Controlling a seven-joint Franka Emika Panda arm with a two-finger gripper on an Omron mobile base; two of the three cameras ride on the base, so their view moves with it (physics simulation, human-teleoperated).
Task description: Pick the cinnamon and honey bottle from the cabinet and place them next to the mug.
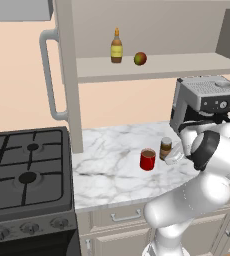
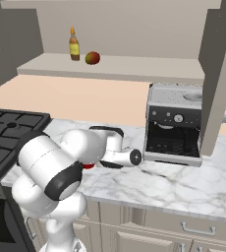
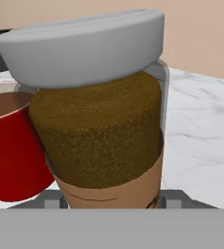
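Observation:
The cinnamon (image 3: 102,141), a brown jar with a grey lid, sits close up between my gripper's (image 3: 114,200) fingers, which are shut on its sides. The red mug (image 3: 11,151) is right beside it, almost touching. In the left base view the cinnamon (image 1: 165,148) is low over the marble counter (image 1: 112,165), just right of the mug (image 1: 148,159), with the gripper (image 1: 173,156) reaching in from the right. The honey bottle (image 1: 116,46) stands upright on the shelf of the cabinet (image 1: 157,67), also seen as the honey bottle (image 2: 74,44) in the right base view.
A round red-green fruit (image 1: 140,59) lies on the shelf beside the bottle. A coffee machine (image 1: 207,100) stands at the back right of the counter. The stove (image 1: 27,170) is on the left, below the open cabinet door (image 1: 69,75) with its bar handle.

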